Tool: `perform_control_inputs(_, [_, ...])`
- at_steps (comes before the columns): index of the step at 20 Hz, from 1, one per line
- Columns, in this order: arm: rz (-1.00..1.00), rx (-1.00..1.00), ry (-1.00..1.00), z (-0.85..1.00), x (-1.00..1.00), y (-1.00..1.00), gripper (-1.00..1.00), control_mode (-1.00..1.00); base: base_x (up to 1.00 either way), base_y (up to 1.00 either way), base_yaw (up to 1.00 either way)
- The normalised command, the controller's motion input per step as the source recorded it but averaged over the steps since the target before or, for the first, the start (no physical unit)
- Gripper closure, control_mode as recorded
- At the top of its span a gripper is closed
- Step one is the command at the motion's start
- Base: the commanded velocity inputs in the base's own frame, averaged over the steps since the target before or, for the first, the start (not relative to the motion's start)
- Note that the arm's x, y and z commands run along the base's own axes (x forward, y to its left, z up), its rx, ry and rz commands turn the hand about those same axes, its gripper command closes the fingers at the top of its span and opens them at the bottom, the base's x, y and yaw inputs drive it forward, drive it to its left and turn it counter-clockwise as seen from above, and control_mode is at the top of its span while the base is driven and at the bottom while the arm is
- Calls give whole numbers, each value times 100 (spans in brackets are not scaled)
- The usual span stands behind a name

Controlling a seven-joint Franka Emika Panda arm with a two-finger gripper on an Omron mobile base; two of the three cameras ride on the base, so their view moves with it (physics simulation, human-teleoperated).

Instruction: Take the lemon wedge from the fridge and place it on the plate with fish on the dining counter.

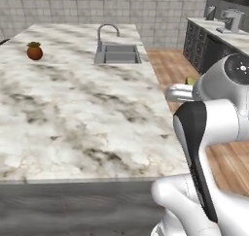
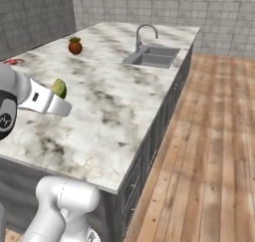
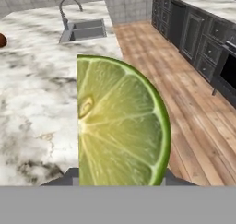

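The lemon wedge (image 3: pixel 117 126) is yellow-green inside, paling to yellow near its straight edge, with a darker green rind and pale segment lines. The dining counter (image 1: pixel 73 109) is white marble with grey-brown veining (heaviest toward its near edge). Its sink (image 1: pixel 118 54) is steel grey. Near the far left corner sits a terracotta pot (image 1: pixel 34 52) with a green top. The floor (image 2: pixel 214 136) is warm orange-brown planks.

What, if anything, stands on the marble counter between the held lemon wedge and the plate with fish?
Nothing visible does. The gripper holds the lemon wedge above the dining counter. The plate with fish sits at the counter's far left edge, with bare marble between. The potted plant stands farther back, off that line.
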Motion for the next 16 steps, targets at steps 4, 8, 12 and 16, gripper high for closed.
perform_control_inputs(4, [0,0,0,0,0,0,100,100,-19,100,1])
perform_control_inputs(8, [0,0,0,0,0,0,100,100,-35,100,18])
perform_control_inputs(12, [0,0,0,0,0,0,100,100,46,69,1])
perform_control_inputs(16, [0,0,0,0,0,0,100,100,85,90,0])
